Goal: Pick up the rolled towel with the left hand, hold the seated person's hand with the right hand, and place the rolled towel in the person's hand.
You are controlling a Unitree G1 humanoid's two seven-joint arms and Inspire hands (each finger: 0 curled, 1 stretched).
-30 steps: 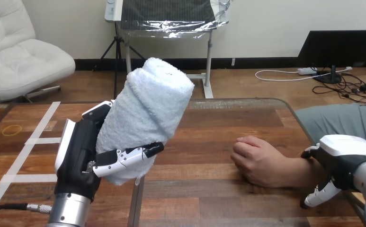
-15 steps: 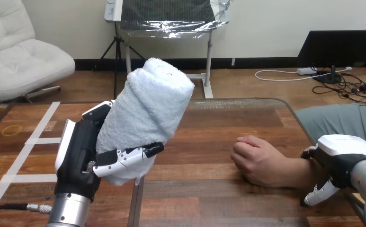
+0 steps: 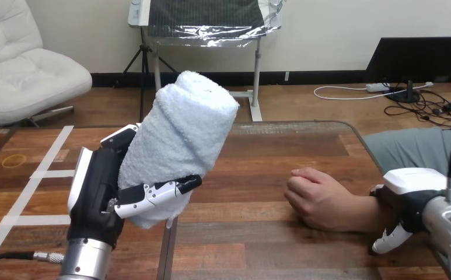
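In the head view my left hand (image 3: 97,195) is raised over the table's left half, shut on the white rolled towel (image 3: 179,140). The towel stands tilted, with its top leaning right. The person's hand (image 3: 316,195) rests on the table at the right, loosely fisted with knuckles to the left. My right hand (image 3: 412,201) comes in from the right edge and sits against the person's wrist (image 3: 370,211), its white back shell on top. How it meets the wrist is hidden.
The wooden table (image 3: 252,233) has a seam running down from under the towel. White tape strips (image 3: 42,169) cross its left part. The person's forearm reaches in across the table's right edge.
My right hand has slid slightly left and down along the person's forearm toward the wrist. The left hand, the towel and the person's hand have stayed put.
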